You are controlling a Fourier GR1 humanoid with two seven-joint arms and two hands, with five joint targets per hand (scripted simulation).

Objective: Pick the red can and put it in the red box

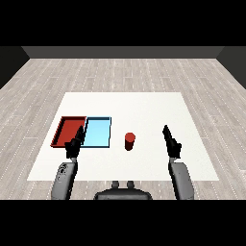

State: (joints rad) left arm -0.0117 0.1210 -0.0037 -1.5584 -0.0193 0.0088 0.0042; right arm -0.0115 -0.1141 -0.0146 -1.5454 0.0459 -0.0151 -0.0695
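Near the table's (144, 103) middle we list the red can (129, 141), upright and unheld, right of the light blue tray (97, 133). Our right hand (171, 142), fingers straight, should curl round its sides, then carry it left to the red tray (69, 129); left hand (75, 144) relaxed, holding nothing.

White table (144, 105) is sitting square in the middle of the view, taking up most of the near ground. Light blue tray (98, 130) is lying flat on its left part, long side running away from the viewer, shallow rim slightly darker than its floor. Nothing is showing inside it. Grey wood-plank floor (125, 72) is surrounding the table on all sides, planks running left to right. Dark wall (123, 52) is closing off the far end of the room.
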